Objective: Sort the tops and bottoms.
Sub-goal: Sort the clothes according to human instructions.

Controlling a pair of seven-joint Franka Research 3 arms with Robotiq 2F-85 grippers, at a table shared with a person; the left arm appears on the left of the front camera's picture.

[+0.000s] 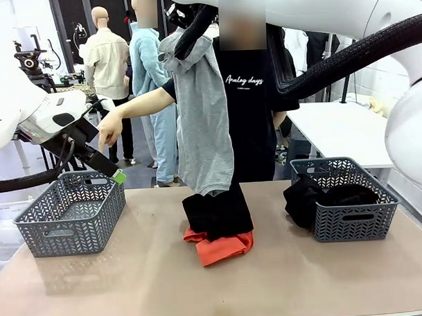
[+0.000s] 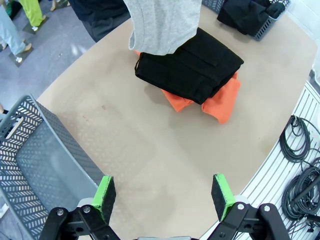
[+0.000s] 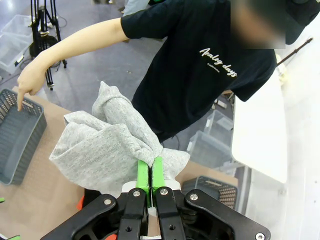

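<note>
On the tan surface point(image 1: 132, 278) the black bottoms point(image 1: 216, 212) lie on the orange top point(image 1: 224, 246). Above them the grey top point(image 1: 203, 123) hangs long-axis down, clamped in the right pincer point(image 3: 150, 172); the left basket point(image 1: 71, 211), well to its left (beside the wide left pincer point(image 2: 163, 194)), is where the person's hand point(image 1: 109, 130) points.

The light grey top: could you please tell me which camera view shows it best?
The front view: the light grey top hangs at full length above the folded black garment. The right wrist view has it bunched at the shut right claw; the left wrist view catches its lower edge.
</note>
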